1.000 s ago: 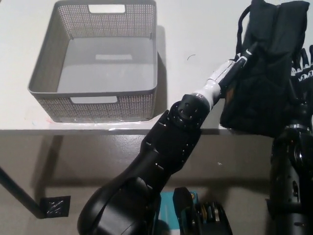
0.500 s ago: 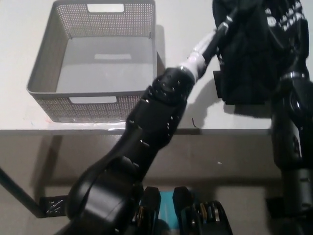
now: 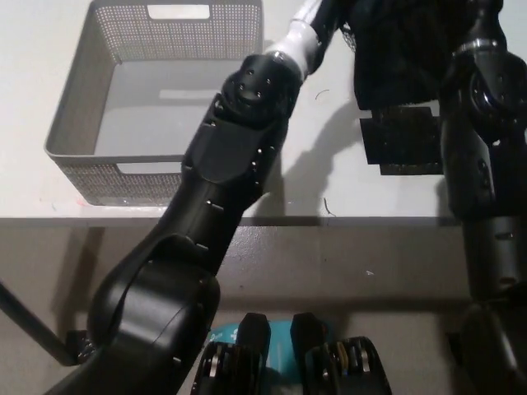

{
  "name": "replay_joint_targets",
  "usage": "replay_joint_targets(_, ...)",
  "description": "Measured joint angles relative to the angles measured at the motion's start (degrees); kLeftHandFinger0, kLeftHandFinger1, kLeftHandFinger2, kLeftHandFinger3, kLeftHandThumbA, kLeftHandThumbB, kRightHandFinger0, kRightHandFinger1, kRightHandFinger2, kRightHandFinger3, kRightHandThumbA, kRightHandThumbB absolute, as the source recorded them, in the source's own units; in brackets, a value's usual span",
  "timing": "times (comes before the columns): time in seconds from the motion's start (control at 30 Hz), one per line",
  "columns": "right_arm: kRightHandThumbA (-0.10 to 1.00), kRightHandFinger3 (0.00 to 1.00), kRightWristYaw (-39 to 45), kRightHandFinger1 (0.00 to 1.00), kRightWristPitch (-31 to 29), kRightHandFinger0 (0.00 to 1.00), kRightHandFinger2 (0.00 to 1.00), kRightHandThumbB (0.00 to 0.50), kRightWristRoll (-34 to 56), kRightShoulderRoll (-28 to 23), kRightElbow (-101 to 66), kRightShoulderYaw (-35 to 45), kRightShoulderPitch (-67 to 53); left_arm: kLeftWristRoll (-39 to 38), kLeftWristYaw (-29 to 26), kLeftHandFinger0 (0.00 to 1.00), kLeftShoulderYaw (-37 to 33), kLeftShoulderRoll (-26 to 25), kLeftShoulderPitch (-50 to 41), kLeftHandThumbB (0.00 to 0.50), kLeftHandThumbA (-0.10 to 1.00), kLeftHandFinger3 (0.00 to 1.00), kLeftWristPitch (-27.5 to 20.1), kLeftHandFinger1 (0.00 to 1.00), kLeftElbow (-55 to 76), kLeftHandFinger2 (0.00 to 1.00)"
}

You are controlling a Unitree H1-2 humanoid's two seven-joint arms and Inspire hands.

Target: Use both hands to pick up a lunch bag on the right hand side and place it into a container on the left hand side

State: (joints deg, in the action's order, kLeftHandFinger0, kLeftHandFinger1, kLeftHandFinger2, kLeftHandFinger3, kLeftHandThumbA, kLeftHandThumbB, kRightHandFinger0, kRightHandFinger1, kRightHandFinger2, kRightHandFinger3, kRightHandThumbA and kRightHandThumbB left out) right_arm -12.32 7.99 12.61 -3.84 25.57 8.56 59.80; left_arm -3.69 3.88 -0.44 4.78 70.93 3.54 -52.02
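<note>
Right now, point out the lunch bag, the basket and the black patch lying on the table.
lunch bag (image 3: 395,49), head view, on its black fabric side, lifted at the top edge.
basket (image 3: 115,169), head view, on its near perforated wall.
black patch (image 3: 399,140), head view, on its flat middle, under the bag.

The lunch bag (image 3: 395,49) now hangs clear of the bench (image 3: 329,164), higher and further left than a second ago, when it stood at the right by the near edge. A dark square patch lies on the bench beneath it. Both arms reach further up and away; the left arm crosses the near right corner of the container (image 3: 99,107).
</note>
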Motion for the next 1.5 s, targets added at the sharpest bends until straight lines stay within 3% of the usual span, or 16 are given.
replay_joint_targets(0.23, 1.00, 1.00, -0.29, 1.00, -0.35, 1.00, 1.00, 0.088, -1.25, 2.04, 2.19, -0.75, 5.04, -0.08, -0.08, 1.00, 1.10, -2.84, -1.32, 0.289, 1.00, 1.00, 1.36, 1.00, 8.07, 1.00)
replay_joint_targets(0.4, 1.00, 1.00, -0.30, 1.00, -0.85, 1.00, 1.00, 0.099, -2.85, 3.67, 5.11, -3.28, 8.46, -0.09, -0.19, 1.00, 2.27, -5.47, -3.55, 0.280, 1.00, 1.00, 3.87, 1.00, 14.76, 1.00)
replay_joint_targets(0.5, 1.00, 1.00, -0.29, 1.00, -1.50, 1.00, 1.00, 0.102, -3.47, 4.96, 7.66, -4.32, 10.77, -0.29, -0.18, 1.00, 3.58, -6.87, -4.97, 0.293, 1.00, 1.00, 5.49, 1.00, 18.55, 1.00)
replay_joint_targets(0.53, 1.00, 1.00, -0.29, 1.00, -1.91, 1.00, 1.00, 0.115, -3.76, 5.62, 8.95, -4.78, 11.77, -0.33, -0.19, 1.00, 4.24, -7.57, -5.79, 0.322, 1.00, 1.00, 6.26, 1.00, 20.25, 1.00)
replay_joint_targets(0.57, 1.00, 1.00, -0.29, 1.00, -2.25, 1.00, 1.00, 0.104, -3.99, 6.04, 9.87, -5.18, 12.43, -0.40, -0.20, 1.00, 4.59, -7.96, -6.30, 0.294, 1.00, 1.00, 6.75, 1.00, 21.47, 1.00)
replay_joint_targets(0.67, 1.00, 1.00, -0.23, 1.00, -3.01, 1.00, 1.00, 0.108, -4.77, 7.31, 13.04, -6.59, 14.37, -0.79, -0.21, 1.00, 5.91, -9.23, -8.23, 0.338, 1.00, 1.00, 8.15, 1.00, 24.75, 1.00)
replay_joint_targets(0.77, 1.00, 1.00, -0.15, 1.00, -4.10, 1.00, 1.00, 0.109, -5.32, 8.66, 17.20, -7.63, 16.63, -1.34, -0.23, 1.00, 7.53, -10.61, -10.37, 0.290, 1.00, 1.00, 9.90, 1.00, 28.02, 1.00)
replay_joint_targets(0.93, 1.00, 1.00, -0.17, 1.00, -6.12, 1.00, 1.00, 0.189, -6.62, 12.40, 23.55, -9.18, 20.31, -1.98, -0.80, 1.00, 10.57, -13.11, -14.97, 0.291, 1.00, 1.00, 12.79, 1.00, 35.40, 1.00)
replay_joint_targets(1.03, 1.00, 1.00, -0.18, 1.00, -6.88, 1.00, 1.00, 0.155, -7.19, 14.70, 25.98, -10.02, 20.77, -1.98, -1.30, 1.00, 11.83, -14.27, -18.41, 0.313, 1.00, 1.00, 14.48, 1.00, 39.86, 1.00)
replay_joint_targets(1.23, 1.00, 1.00, -0.30, 1.00, -9.51, 1.00, 1.00, 0.119, -7.81, 18.49, 31.64, -10.60, 21.29, -1.92, -2.61, 1.00, 13.64, -15.23, -23.94, 0.306, 1.00, 1.00, 18.53, 1.00, 45.68, 1.00)
replay_joint_targets(1.4, 1.00, 1.00, -0.30, 1.00, -11.69, 1.00, 1.00, 0.161, -7.84, 19.18, 34.48, -10.57, 21.31, -1.96, -2.63, 1.00, 13.56, -16.26, -24.89, 0.262, 1.00, 1.00, 19.38, 1.00, 45.48, 1.00)
replay_joint_targets(1.5, 1.00, 1.00, -0.30, 1.00, -12.95, 1.00, 1.00, 0.159, -7.58, 19.17, 35.44, -9.59, 21.24, -1.97, -2.38, 1.00, 12.62, -16.60, -24.88, 0.273, 1.00, 1.00, 19.43, 1.00, 44.87, 1.00)
